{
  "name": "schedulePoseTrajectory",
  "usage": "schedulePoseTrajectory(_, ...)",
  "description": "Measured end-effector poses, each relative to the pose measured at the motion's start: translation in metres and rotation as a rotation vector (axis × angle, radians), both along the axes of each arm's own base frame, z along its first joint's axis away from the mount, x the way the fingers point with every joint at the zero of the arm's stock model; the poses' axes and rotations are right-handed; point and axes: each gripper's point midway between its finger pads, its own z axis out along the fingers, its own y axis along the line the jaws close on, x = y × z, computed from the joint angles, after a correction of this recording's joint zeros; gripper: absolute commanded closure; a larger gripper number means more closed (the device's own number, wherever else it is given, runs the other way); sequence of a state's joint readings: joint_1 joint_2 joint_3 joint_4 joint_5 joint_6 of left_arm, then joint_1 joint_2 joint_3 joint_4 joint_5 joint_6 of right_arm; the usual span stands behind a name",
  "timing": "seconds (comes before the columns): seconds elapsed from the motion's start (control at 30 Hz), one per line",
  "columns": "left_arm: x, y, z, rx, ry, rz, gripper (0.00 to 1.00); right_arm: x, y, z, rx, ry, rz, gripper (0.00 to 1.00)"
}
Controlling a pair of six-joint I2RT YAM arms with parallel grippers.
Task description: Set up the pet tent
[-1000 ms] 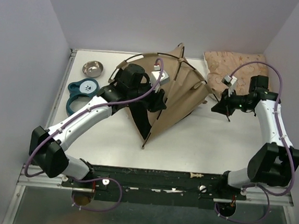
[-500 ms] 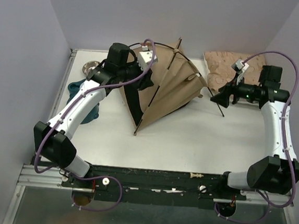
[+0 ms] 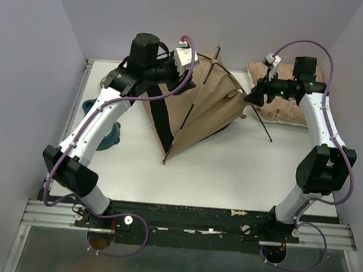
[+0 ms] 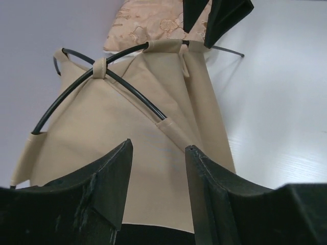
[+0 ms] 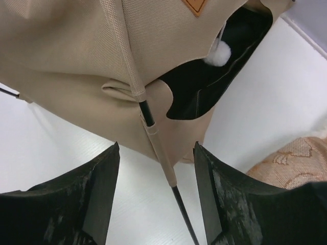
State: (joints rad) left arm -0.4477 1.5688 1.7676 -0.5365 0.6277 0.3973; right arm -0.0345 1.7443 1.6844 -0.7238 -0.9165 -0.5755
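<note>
The pet tent (image 3: 202, 112) lies tipped on its side at the back middle of the table, tan fabric on thin black poles, its black base (image 3: 161, 118) facing left. My left gripper (image 3: 172, 83) hovers at its upper left, open (image 4: 157, 153), with only tan fabric beyond the fingertips. The crossed poles (image 4: 99, 69) show ahead of it. My right gripper (image 3: 249, 99) is at the tent's right corner, open (image 5: 155, 153). A sleeved pole (image 5: 163, 158) runs between its fingers without touching them. The white pom-pom (image 5: 220, 53) and the orange label (image 5: 195, 6) show above.
A pink patterned cushion (image 3: 286, 97) lies at the back right, just behind my right gripper. A teal ring toy (image 3: 106, 126) sits at the left, partly under my left arm. One bare pole end (image 3: 263, 127) sticks out to the tent's right. Walls close in the back and sides.
My right gripper has let go of the pole and moved back-left to the tent's corner. The left arm rose and swung toward the back. The tent turned and shifted slightly left.
</note>
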Motion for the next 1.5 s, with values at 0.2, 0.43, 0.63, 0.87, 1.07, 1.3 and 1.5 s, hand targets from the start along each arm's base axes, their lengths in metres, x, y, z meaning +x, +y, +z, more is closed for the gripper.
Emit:
schedulePoseTrajectory(0.2, 0.023, -0.002, -0.002, 0.075, -0.120, -0.016, 0.56, 0.004, 0.018, -0.012, -0.024, -0.005, 0.051, 0.57)
schedulePoseTrajectory(0.43, 0.069, 0.007, 0.003, 0.216, -0.389, -0.049, 0.58, 0.006, 0.032, -0.016, -0.066, -0.054, 0.088, 0.99)
schedulePoseTrajectory(0.63, 0.095, 0.007, 0.005, 0.294, -0.566, -0.069, 0.57, 0.004, 0.036, -0.018, -0.066, -0.064, 0.097, 0.99)
schedulePoseTrajectory(0.87, 0.118, 0.001, 0.001, 0.335, -0.686, -0.056, 0.57, -0.001, 0.036, -0.015, -0.066, -0.075, 0.098, 0.99)
schedulePoseTrajectory(1.07, 0.129, -0.007, -0.002, 0.356, -0.740, -0.054, 0.57, -0.003, 0.038, -0.014, -0.067, -0.083, 0.105, 0.99)
schedulePoseTrajectory(1.3, 0.133, -0.026, -0.022, 0.401, -0.768, -0.096, 0.63, -0.004, 0.041, -0.013, -0.068, -0.086, 0.112, 0.99)
schedulePoseTrajectory(1.5, 0.136, -0.033, -0.019, 0.429, -0.805, -0.102, 0.98, -0.005, 0.042, -0.012, -0.068, -0.086, 0.115, 0.99)
